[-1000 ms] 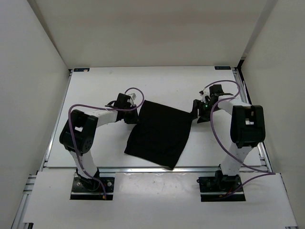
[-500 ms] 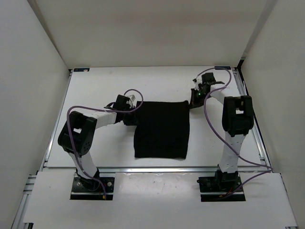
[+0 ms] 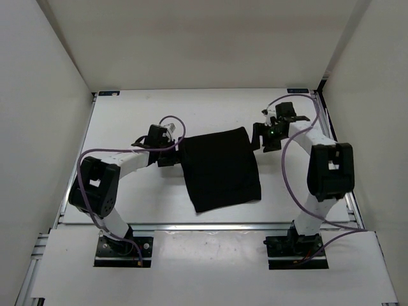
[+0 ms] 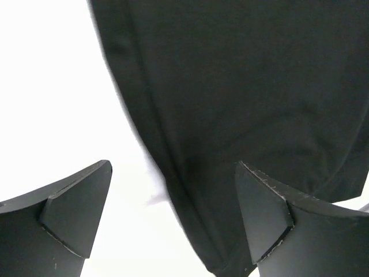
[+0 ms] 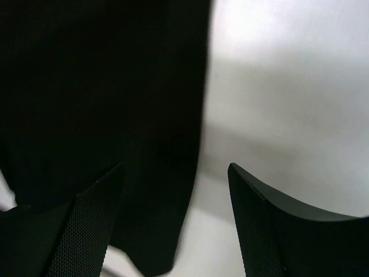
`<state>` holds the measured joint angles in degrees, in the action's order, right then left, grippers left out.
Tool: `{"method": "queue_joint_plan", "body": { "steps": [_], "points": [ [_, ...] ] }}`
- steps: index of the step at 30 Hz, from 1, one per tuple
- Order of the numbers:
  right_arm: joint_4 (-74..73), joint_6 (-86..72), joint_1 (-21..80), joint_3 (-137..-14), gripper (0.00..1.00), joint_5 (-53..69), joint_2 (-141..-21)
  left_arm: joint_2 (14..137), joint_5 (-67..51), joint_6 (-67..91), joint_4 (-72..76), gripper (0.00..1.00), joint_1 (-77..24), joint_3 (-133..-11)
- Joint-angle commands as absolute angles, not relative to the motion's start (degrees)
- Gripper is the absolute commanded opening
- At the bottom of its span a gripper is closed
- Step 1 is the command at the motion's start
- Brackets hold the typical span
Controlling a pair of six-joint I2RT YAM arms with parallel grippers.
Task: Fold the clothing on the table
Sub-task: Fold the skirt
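Robot arms let go of a black garment: the folded clothing (image 3: 220, 169) lies flat in the middle of the white desk (image 3: 127, 115), its long axis running from the far side toward the arm bases and leaning slightly right at the near end.

The left claw (image 3: 171, 152) sits just beside the garment's far-left corner and the right claw (image 3: 260, 137) just beside its far-right corner, so each arm is about equally close to its own side. Any coming fold appears to turn on that pairing: the fabric lies inward of both claws, between them.

In the left wrist view the left claw (image 4: 173, 164) is released, jaws wide, with the hemmed edge of the clothing (image 4: 242, 86) passing under the gap and resting on the desk. The right claw (image 5: 174, 167) is likewise released and grasps nothing, the fabric's edge (image 5: 104, 86) lying below it on the left.

Half a second ago the garment sat square to the desk; it now lies turned, its far edge rising toward the right, and a second ago it was skewed the other way.
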<state>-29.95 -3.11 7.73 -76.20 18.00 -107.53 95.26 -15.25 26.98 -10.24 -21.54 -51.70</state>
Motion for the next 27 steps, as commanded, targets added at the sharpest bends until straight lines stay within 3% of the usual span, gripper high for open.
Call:
{"method": "queue_joint_plan", "body": {
  "steps": [1, 5, 8, 14, 21, 27],
  "points": [
    [-32.51, -3.78, 5.37, -70.5, 0.77, 23.55, -98.01, 88.62, -13.45, 24.96, -12.31, 0.99, -20.57, -53.0],
    [-34.36, -1.67, 2.73, -61.18, 0.75, 28.83, -90.81, 79.31, -12.48, 28.63, -13.62, 0.99, -20.74, -48.1],
    [-33.32, -1.32, 1.94, -54.68, 0.74, 32.34, -87.46, 73.15, -18.87, 34.77, -11.18, 0.98, -20.04, -39.59],
    [-32.08, -0.53, 3.17, -48.87, 0.71, 35.15, -87.27, 58.91, -19.95, 49.21, -5.54, 0.98, -23.72, -23.75],
    [-30.93, -0.88, 2.02, -42.98, 0.66, 36.12, -85.26, 50.02, -14.6, 59.4, -2.99, 0.97, -31.02, -14.16],
    [-28.22, 1.23, 6.05, -36.3, 0.64, 32.7, -81.83, 50.17, -8.71, 63.72, 1.3, 0.95, -35.85, -11.95]
  ]
}}
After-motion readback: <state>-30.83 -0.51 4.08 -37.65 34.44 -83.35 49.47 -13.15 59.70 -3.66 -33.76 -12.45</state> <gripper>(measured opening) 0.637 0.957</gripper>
